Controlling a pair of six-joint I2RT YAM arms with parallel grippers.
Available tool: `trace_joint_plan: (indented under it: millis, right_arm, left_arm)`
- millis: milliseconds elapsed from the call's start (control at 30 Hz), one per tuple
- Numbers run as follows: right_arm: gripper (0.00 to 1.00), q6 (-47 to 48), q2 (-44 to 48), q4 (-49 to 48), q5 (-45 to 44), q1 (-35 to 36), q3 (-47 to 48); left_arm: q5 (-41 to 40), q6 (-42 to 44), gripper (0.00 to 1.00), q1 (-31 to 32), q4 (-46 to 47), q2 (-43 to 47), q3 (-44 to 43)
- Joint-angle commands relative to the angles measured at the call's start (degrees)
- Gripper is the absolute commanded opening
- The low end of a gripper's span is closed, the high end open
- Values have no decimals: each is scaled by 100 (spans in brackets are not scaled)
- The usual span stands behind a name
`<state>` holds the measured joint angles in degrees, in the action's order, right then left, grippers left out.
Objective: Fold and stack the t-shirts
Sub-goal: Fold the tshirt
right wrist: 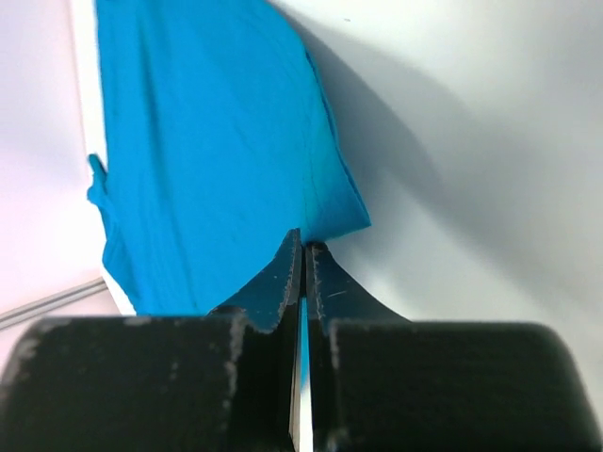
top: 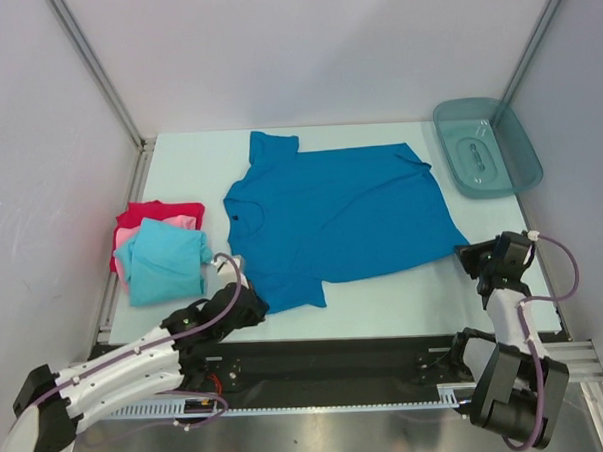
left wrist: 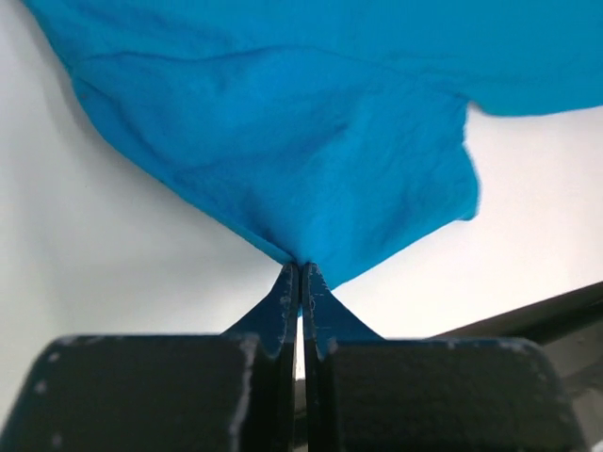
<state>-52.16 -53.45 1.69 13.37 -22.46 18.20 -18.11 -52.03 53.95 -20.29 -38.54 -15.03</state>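
Left hand (left wrist: pixel 301 268) is clamped shut on the blue shirt (left wrist: pixel 301 141). In the wrist view you can see the cloth pulled into a little point right between the two fingers. From above, it's got the corner of the near sleeve, at the shirt's collar end. Right hand (right wrist: pixel 303 243) is pinched closed too, with a thin sliver of blue cloth caught between its fingers. It's on the near corner of the hem, at the opposite end of the same shirt.

The blue shirt itself is spread flat across the middle of the desk (top: pixel 385 304). The collar points left and the hem is on the right, with one sleeve toward the arms and the other away from them. There are some soft wrinkles around the left hand's grip, but it's pretty smooth otherwise.

Just left of the blue shirt's collar end there's a pile of folded shirts. The turquoise shirt (top: pixel 163 260) is on top, the pink shirt (top: pixel 130 236) peeks out under it, and the red shirt (top: pixel 161 208) is at the bottom. The left hand is near that pile's closest corner, so it's a bit tight there. Past the blue shirt's hem, off at the far right, sits a teal plastic tray (top: pixel 486 146), apart from the cloth.
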Motion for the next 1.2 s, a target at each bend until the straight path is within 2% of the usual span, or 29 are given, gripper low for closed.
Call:
trace_joint_plan:
  millis: [0,300,533,833,1033,1167]
  right_arm:
    - [0,233,405,533,42,-13,237]
    - [0,312,906,1096,324,-48,114]
    - [0,435,1012,1438,579,-382,202]
    - [0,611,1232,1914,817,-602,369]
    - [0,725,1127,1607,834,-576,281]
    - [0,778,837,1387,913,-470,316]
  left_arm:
    - [-290,-9,0,63,-413,320,-509]
    - [-817,-430,0,273,-1591,997,-1106]
    - [-1124,-633,0,291,-2557,1428,-1705]
    - [-1072,-747,0,291,-2875,1692,-1925]
    - [-1168,-826,0,291,-2849,1579,-1767]
    - [-1239,-651,0,291,-2410,1236,-1644]
